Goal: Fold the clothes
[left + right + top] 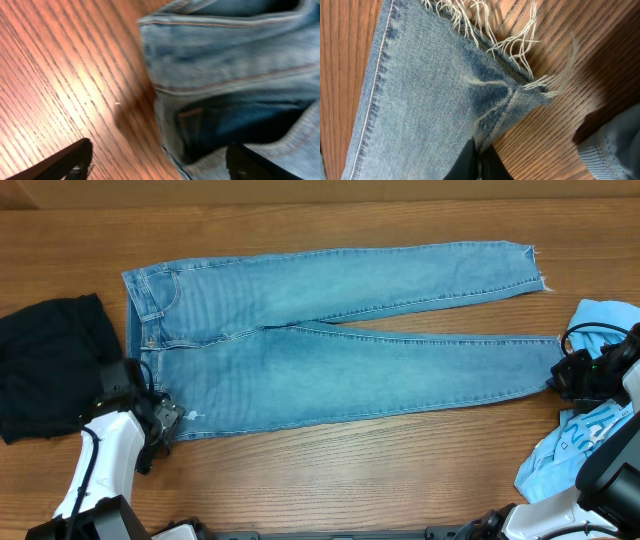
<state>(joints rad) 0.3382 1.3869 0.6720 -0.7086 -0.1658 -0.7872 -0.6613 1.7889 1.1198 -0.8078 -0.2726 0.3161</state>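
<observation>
jeans (330, 350) lay spread flat across the desk (330, 480), both legs stretched out long, with one arm at each end, which read as the set-up for a lengthwise fold. left claw (165, 420) hung at the near corner of the waistband (225, 50), fingers (70, 160) wide apart, one over bare wood and one over denim. straddling the edge that way, a close would catch the band, but it gripped nothing yet. right claw (480, 157) looked pinched shut on the lower leg's near side seam, just in from the frayed fringe (537, 84). the doubled seam probably gave it thicker cloth to bite. just beside that claw lay a light blue garment (600, 430), and beside the left claw a black garment (50, 365), both off to the sides, likely waiting their turn. my read: one end was secured, and the other needed its grab before any lift.
</observation>
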